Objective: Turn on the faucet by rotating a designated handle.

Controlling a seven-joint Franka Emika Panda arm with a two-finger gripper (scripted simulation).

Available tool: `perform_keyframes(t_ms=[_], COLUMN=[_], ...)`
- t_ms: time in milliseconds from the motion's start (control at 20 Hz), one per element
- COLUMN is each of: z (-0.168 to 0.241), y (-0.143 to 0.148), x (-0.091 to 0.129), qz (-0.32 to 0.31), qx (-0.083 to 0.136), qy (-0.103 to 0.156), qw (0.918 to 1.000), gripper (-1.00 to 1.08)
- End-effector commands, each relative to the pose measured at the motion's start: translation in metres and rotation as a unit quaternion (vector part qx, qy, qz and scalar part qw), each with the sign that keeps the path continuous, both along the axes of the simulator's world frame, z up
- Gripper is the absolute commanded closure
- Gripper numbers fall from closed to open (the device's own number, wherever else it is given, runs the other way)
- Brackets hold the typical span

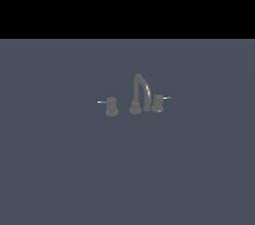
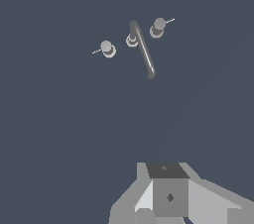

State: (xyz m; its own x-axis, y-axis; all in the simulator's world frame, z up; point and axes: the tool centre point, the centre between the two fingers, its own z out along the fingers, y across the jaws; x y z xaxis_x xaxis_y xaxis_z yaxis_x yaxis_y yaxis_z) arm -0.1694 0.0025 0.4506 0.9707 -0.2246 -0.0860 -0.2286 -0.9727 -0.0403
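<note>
Two knobs flank the faucet [image 1: 140, 93] mid-counter; the handle [image 1: 158, 103] sits against the arch, well clear of the gripper [image 2: 168, 193], whose opening I cannot tell; it holds nothing visible.

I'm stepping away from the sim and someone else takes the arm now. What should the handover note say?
Gripper: in the wrist view only, well short of the fixture, touching nothing; open or shut cannot be told.
Faucet: upright on the grey surface.
Handle: close against the spout on the exterior view's right, lever pin pointing away from it. Other knob stands apart.
Done: nothing visible.
Left: reach the handle, rotate it.
</note>
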Motion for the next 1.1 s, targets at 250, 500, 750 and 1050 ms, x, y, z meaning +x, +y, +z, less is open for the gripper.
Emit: perform_keyframes(t_ms=[250, 500, 750, 1050], z=[-0.031, -0.059, -0.091, -0.136], y=[-0.017, -0.031, -0.045, -0.065], x=[0.064, 0.104, 0.141, 0.182], qz=[-0.094, -0.156, -0.217, -0.289], qx=[-0.009, -0.014, -0.02, -0.026], qy=[-0.001, -0.002, -0.003, -0.005], qw=[0.9955, 0.9877, 0.976, 0.957], gripper=[1.08, 1.08, 1.08, 1.08])
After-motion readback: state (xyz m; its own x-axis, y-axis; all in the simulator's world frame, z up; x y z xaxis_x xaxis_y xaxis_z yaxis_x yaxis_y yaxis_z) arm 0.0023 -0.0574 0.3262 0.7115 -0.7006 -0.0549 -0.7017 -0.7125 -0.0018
